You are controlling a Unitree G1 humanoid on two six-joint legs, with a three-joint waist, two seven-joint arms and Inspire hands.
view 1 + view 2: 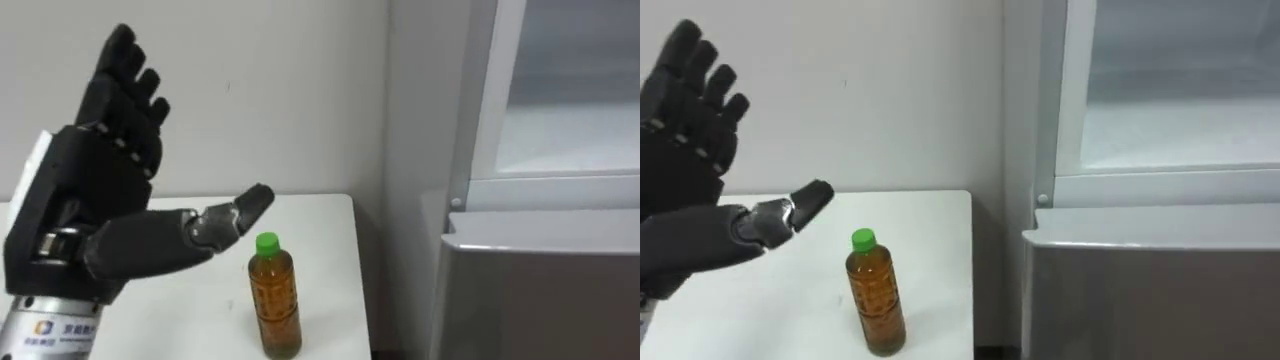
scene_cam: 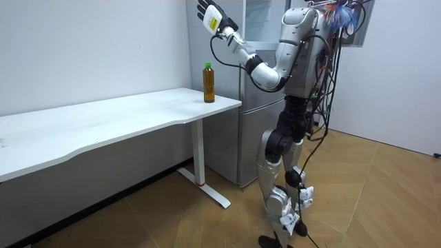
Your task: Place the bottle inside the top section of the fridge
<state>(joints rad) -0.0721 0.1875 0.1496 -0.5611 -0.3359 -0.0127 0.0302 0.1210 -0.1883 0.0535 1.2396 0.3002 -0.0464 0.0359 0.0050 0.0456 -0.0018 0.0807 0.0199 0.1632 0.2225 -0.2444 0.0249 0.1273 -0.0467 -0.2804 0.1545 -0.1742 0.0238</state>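
Bottle (image 1: 275,300) position, left eye view: it stood upright on the white table (image 1: 190,310), near the table's right edge, with its green cap (image 1: 267,243) fitted. The left hand (image 1: 105,190) hung above and to the left of it. The fingers were straight and spread and the thumb pointed toward the cap. The hand held nothing and was clear of the bottle. To the right, the fridge's upper compartment (image 1: 570,130) stood open above the closed lower door (image 1: 540,290).

Room view: the robot stood upright by the fridge (image 2: 249,138), at the end of the table. Its left arm was raised high, placing the hand well above the bottle, which stood near the table corner next to the fridge.

Right eye view: the arrangement was the same. A clear gap separated the thumb tip from the cap, and the white interior of the upper compartment was visible at the right.

Step in hand, as judged: the reach.
- Lower the hand so that the palm meets the bottle at mid-body, below the cap.
- Keep the fingers apart until the body sits between thumb and fingers, then close.
- Avoid contact at the cap. The bottle is tall and narrow and would likely tip.
- Lift straight up before swinging right, to clear the top of the lower door.
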